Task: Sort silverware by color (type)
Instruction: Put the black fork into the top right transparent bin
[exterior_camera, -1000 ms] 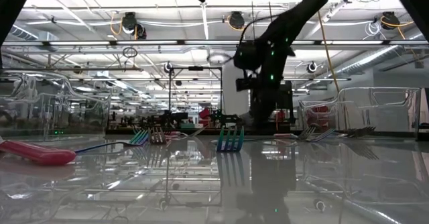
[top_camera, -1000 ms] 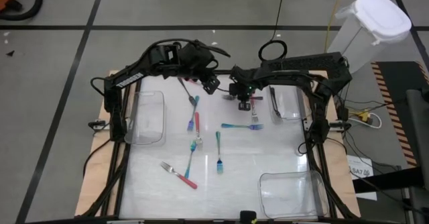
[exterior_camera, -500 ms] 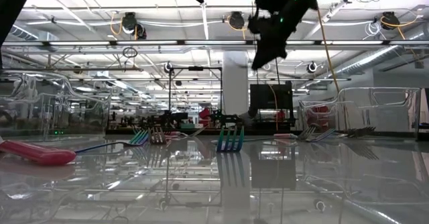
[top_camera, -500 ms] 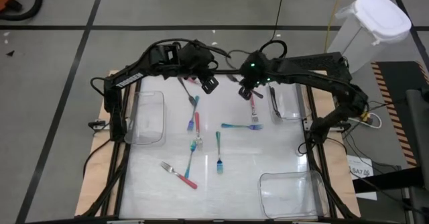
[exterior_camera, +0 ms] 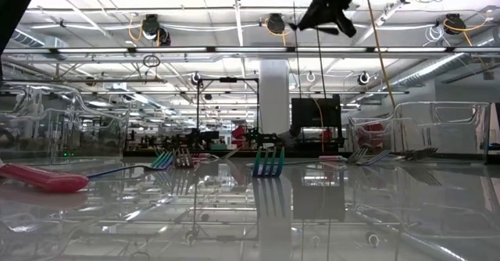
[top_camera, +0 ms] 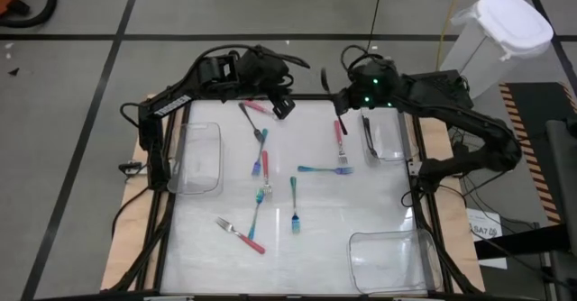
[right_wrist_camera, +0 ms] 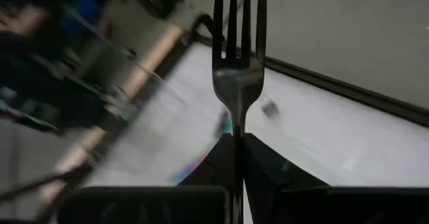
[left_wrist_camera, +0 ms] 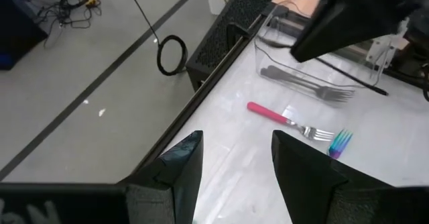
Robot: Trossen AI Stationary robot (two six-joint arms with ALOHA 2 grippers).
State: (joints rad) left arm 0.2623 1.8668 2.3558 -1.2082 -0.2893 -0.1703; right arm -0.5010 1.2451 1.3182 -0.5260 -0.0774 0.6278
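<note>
- one dark metal fork (right_wrist_camera: 238,63) is pinched by its handle in the right arm's jaws, tines pointing straight out
- pink-handled fork (top_camera: 340,139) lies flat near the desk's far right, just beside a teal fork (top_camera: 325,168)
- another teal fork (top_camera: 294,204) sits mid-desk, tines toward the near edge
- pink fork (top_camera: 242,233) lies slanted at the near left
- few grey forks (left_wrist_camera: 305,84) are already lying in the clear bin

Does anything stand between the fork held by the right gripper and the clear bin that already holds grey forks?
Nothing visible does. The right gripper, shut on the fork, is raised close beside the bin. The pink fork lies flat beside the bin's wall, probably below the path.
</note>
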